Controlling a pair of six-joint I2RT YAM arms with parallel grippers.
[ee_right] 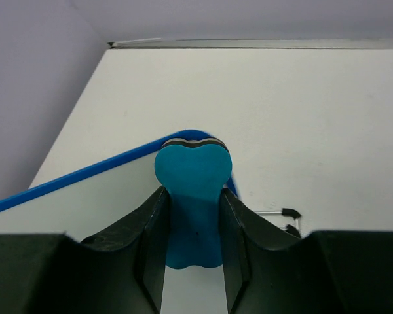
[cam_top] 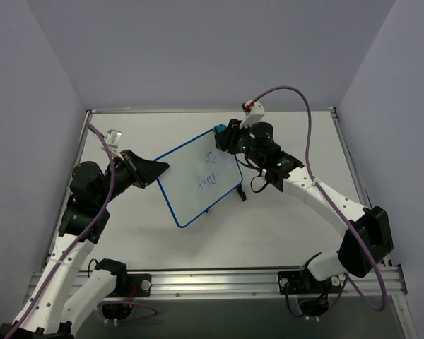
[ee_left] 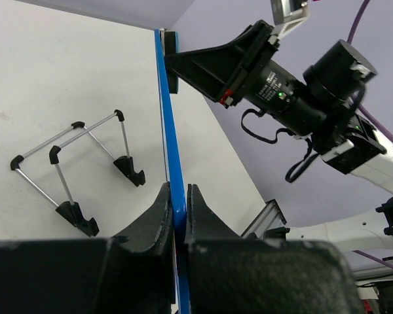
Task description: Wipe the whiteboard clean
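Observation:
The whiteboard [cam_top: 191,191], white with a thin blue frame, is held tilted above the table, with blue writing [cam_top: 207,178] on its face. My left gripper [cam_top: 161,168] is shut on its left edge. In the left wrist view the frame [ee_left: 168,118] runs edge-on between the closed jaws of that gripper [ee_left: 179,208]. My right gripper [cam_top: 222,136] is shut on a teal eraser [cam_top: 220,129] at the board's far corner. In the right wrist view the eraser [ee_right: 193,176] sits between the fingers of the right gripper [ee_right: 193,222], its felt end against the board's top corner [ee_right: 85,196].
A stand of silver rods with black joints and feet stands on the table, mostly hidden beneath the right part of the board, also seen as the stand [ee_left: 78,167] in the left wrist view. The table's metal rail [cam_top: 219,282] runs along the near edge. Grey walls close in the sides and back.

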